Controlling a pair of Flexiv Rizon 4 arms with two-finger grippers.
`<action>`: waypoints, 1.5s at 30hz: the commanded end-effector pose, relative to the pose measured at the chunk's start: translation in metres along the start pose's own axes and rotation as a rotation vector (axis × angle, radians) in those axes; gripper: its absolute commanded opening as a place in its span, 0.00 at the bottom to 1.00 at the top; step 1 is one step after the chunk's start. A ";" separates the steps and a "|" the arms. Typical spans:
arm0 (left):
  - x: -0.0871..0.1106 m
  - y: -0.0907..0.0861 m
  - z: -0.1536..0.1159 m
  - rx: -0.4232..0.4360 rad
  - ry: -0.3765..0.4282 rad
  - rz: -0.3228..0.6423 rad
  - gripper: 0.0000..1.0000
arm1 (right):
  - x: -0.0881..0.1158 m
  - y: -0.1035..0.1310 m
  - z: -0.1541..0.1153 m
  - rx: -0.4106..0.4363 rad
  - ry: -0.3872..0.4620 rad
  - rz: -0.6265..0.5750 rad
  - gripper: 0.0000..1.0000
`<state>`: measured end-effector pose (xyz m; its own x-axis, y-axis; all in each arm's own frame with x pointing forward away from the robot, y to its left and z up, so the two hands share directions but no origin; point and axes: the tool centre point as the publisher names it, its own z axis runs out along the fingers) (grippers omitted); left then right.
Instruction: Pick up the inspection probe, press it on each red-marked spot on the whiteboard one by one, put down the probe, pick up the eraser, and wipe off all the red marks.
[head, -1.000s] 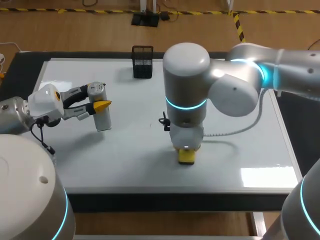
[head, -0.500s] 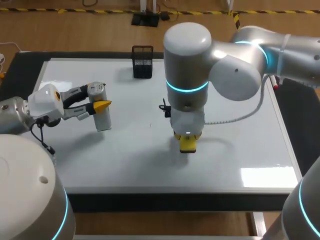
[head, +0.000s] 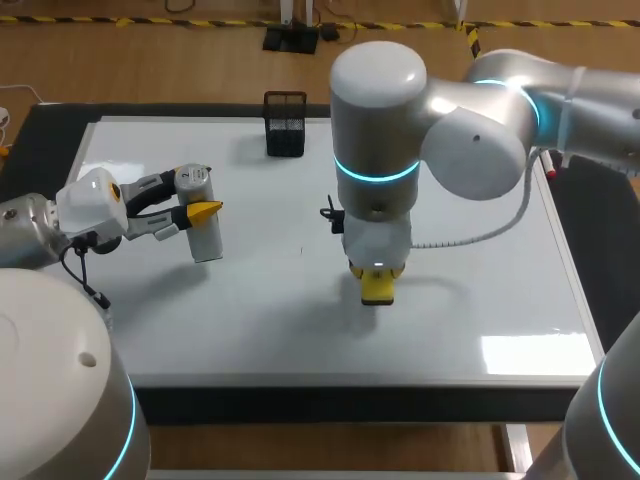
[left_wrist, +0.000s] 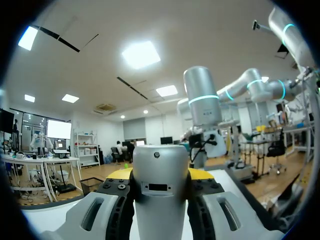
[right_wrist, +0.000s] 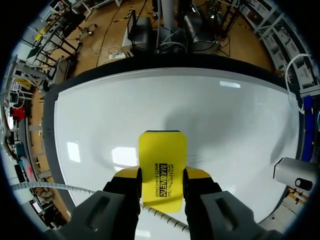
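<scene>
Eraser (right_wrist: 162, 150): yellow, black-printed, clamped in our right gripper (right_wrist: 162, 176) above the whiteboard (head: 480, 280).
Probe (left_wrist: 160, 200): grey cylinder, clamped in our left gripper (left_wrist: 160, 174).

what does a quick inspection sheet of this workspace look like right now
surface: whiteboard, no red marks visible
job's things: probe in left gripper; eraser in right gripper, lifted over the whiteboard's middle
clutter: black mesh holder at the whiteboard's far edge
grippers: left shut on probe; right shut on eraser
cables: white coiled cable off the right wrist, above the whiteboard
surroundings: lab room, wooden floor with yellow-black tape
</scene>
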<state>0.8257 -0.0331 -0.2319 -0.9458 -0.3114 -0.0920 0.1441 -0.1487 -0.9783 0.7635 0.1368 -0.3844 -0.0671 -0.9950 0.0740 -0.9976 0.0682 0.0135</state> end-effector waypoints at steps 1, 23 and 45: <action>0.000 -0.001 0.000 0.000 -0.001 0.000 0.00 | 0.002 0.000 -0.001 0.004 -0.001 -0.002 0.00; 0.000 -0.001 0.000 0.000 -0.001 0.000 0.00 | -0.030 -0.143 -0.022 0.103 -0.007 -0.055 0.00; 0.000 -0.001 0.000 0.000 -0.001 0.000 0.00 | -0.043 -0.271 -0.013 0.010 -0.014 -0.083 0.00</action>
<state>0.8257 -0.0331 -0.2319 -0.9458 -0.3113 -0.0920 0.1441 -0.1487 -0.9783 1.0155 0.1567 -0.3731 0.0127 -0.9982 0.0584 -0.9977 -0.0165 -0.0661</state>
